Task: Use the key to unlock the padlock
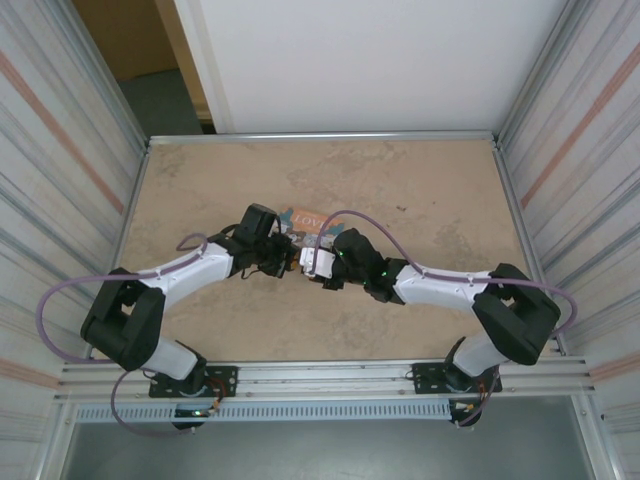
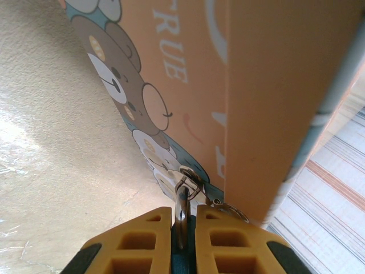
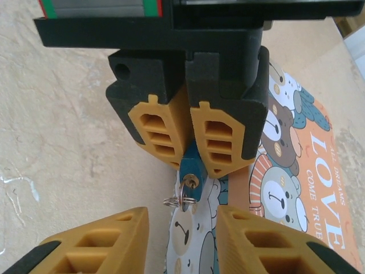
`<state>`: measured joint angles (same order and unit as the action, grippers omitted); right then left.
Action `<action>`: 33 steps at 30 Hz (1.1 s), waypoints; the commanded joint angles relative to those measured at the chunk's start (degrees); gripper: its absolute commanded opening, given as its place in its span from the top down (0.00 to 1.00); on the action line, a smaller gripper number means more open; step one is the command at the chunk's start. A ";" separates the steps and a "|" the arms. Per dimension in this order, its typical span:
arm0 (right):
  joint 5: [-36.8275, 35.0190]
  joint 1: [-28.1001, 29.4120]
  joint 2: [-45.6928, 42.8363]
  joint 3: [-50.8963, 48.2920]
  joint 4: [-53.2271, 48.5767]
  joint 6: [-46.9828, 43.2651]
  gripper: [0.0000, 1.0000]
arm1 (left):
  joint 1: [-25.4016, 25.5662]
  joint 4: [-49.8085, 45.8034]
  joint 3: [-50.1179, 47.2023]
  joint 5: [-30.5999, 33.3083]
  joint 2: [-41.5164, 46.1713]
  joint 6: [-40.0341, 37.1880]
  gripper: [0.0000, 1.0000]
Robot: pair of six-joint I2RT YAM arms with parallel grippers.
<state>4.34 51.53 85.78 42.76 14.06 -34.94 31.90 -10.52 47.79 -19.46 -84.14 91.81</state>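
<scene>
Both arms meet at the middle of the counter (image 1: 420,190), over an orange bear-printed book (image 3: 308,171) that lies flat there. The left hand (image 3: 188,151) is clamped tight on the small blue padlock (image 3: 190,168), its two yellow fingers pressed against the body from either side. That grip looks meant to stop the lock from spinning when the key is turned. It also points the keyhole end outward, straight at the other arm.

From the left wrist view, the metal between the fingers runs up to a little clasp (image 2: 188,181) at the book's edge. The lock seems to hang from the book, so it has to be worked on where it lies.

The key (image 3: 185,193) appears to sit in the keyway already, with its small ring (image 3: 174,201) dangling beside it. The right hand (image 3: 182,217) faces it head-on. Its fingers stand apart, one on each side of the key and ring, and touch neither.

I judge that the insertion is done. What remains is to pinch the key's head and twist it. The head is tiny, and the loose ring could get between the pads.
</scene>
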 commanded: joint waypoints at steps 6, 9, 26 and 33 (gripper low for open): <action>-1.29 0.75 1.95 2.42 2.32 1.98 0.74 | 0.44 -0.11 2.26 -0.55 0.38 0.91 1.00; -1.34 0.73 2.49 2.75 2.28 2.15 0.78 | 0.49 0.11 2.26 -0.72 0.06 1.00 1.00; -3.56 0.76 4.38 3.29 2.98 4.07 0.98 | 0.64 1.02 2.12 -1.26 -0.19 1.11 1.00; -3.95 0.77 4.73 3.47 2.83 6.42 1.00 | 0.80 1.64 1.66 -1.42 -0.32 1.27 1.00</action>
<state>2.52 51.92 89.06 44.42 15.88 -31.29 31.99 -10.48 48.38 -18.72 -84.68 92.03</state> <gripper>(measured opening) 0.044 0.115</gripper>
